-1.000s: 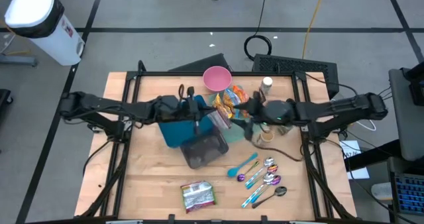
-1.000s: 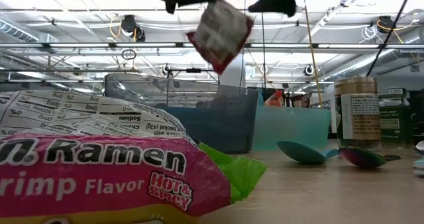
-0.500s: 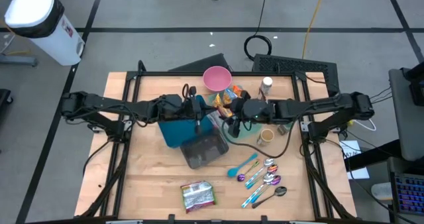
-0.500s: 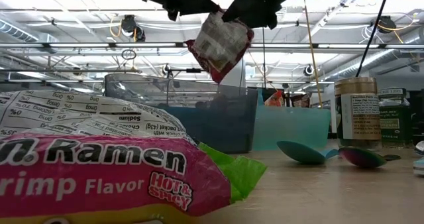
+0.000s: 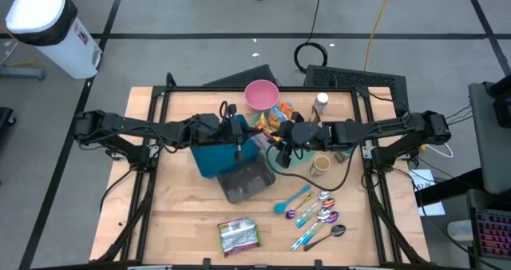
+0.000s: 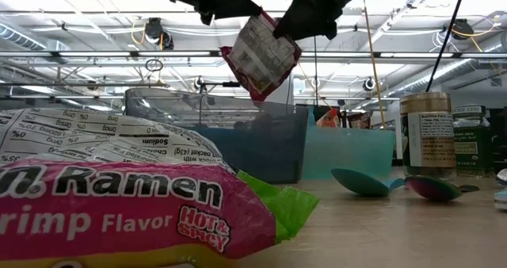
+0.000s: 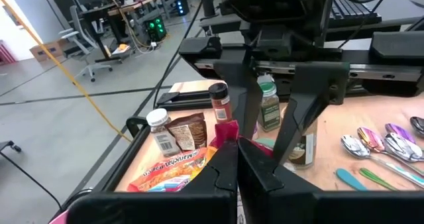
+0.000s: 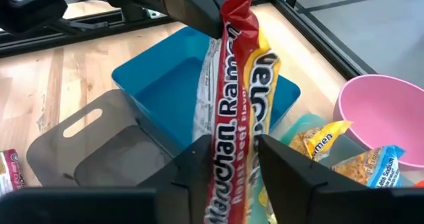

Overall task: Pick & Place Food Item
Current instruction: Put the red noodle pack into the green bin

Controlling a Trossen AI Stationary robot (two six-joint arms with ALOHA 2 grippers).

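Currently mid-handover: left tool (image 6: 212,13) clamps ramen packet (image 6: 260,52) at frame centre; right tool (image 8: 233,159) straddles it, grip unclear. Next: right clamps, left releases.

Setting: robotics laboratory in an open industrial hall. Evidence: light wooden table (image 5: 184,214) in a black metal frame (image 5: 351,90) on a grey concrete floor with dark taped lines (image 5: 200,36); exposed white ceiling trusses and pipes (image 6: 95,54); black office chairs (image 7: 73,38) and equipment benches beyond; coiled black cable (image 5: 313,54).
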